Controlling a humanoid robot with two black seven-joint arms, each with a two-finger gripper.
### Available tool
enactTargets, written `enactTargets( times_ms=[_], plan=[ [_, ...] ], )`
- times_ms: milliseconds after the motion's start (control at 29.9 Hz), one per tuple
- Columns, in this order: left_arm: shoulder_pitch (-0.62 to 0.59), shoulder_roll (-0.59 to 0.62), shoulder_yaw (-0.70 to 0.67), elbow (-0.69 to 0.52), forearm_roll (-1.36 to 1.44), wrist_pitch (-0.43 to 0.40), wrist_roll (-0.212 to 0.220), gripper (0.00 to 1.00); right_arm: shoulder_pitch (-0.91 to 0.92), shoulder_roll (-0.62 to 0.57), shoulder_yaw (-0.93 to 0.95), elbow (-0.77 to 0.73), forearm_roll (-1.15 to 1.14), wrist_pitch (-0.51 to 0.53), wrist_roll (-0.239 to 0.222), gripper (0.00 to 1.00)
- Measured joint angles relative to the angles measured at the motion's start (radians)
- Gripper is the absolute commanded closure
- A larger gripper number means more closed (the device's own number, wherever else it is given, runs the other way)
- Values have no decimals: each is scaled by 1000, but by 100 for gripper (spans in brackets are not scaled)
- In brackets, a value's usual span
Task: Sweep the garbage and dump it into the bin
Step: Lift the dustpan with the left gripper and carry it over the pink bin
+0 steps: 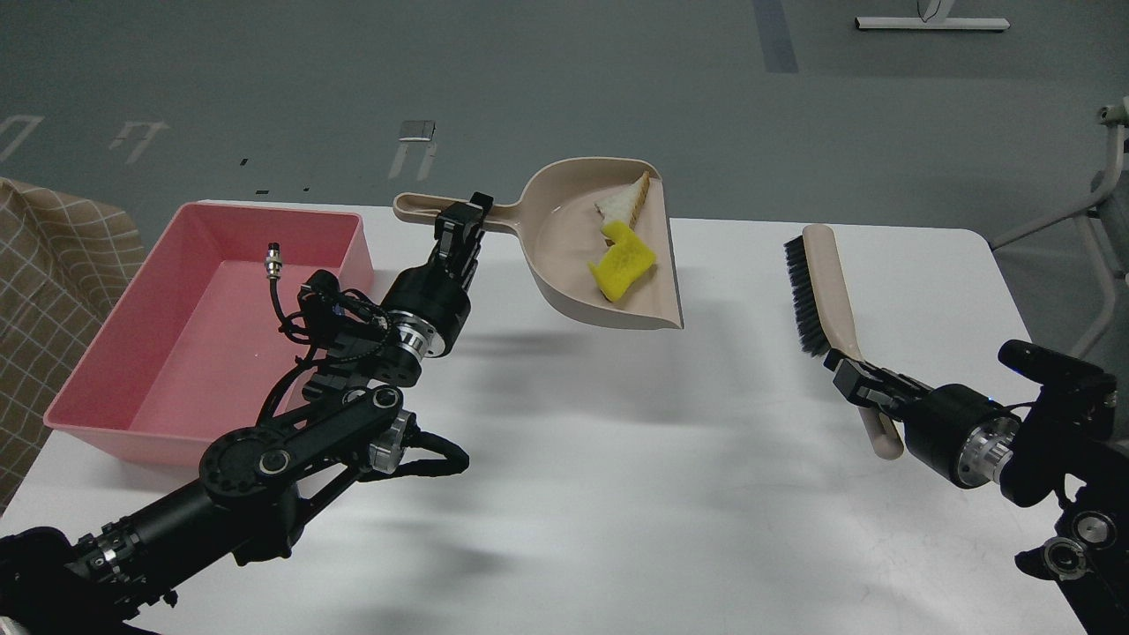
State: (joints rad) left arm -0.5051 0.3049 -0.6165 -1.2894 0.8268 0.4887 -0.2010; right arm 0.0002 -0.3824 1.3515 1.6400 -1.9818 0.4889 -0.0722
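Observation:
My left gripper [465,220] is shut on the long handle of the beige dustpan [564,265] and holds it in the air above the white table [617,494]. In the pan lie the garbage scraps: a white bread wedge [622,204] with brown crust and a bright yellow spongy chunk [623,267]. The empty pink bin [212,326] stands on the table's left side, to the left of the pan. My right gripper [854,377] is shut on the handle of the beige brush [825,287], which it holds in the air above the table at the right.
A checked brown cloth [44,282] hangs beyond the table's left edge. A grey floor lies beyond the far edge. A metal frame [1094,212] stands at the right, off the table.

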Motion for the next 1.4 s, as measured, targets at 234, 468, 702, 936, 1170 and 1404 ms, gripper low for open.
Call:
enactTargets(
  times_ms=[234, 468, 702, 936, 1170, 1404],
  plan=[
    [-1, 86, -22, -27, -44, 0, -9, 86, 0, 1, 0, -4, 0, 0, 0, 85],
    [13, 158, -63, -82, -53, -5, -15, 86, 2, 0, -2, -9, -2, 0, -1, 85],
    [44, 206, -107, -111, -54, -70, -24, 86, 3, 0, -3, -12, -5, 0, -1, 85],
    [155, 238, -203, -115, -54, -187, -48, 86, 4, -1, -6, -12, -6, 0, -1, 85],
    [186, 308, -260, -115, -62, -280, -77, 86, 1, -1, -6, -12, -8, 0, -1, 86],
    [188, 382, -293, -111, -112, -351, -95, 86, 0, 0, -8, -13, -12, 0, -1, 86]
  ],
)
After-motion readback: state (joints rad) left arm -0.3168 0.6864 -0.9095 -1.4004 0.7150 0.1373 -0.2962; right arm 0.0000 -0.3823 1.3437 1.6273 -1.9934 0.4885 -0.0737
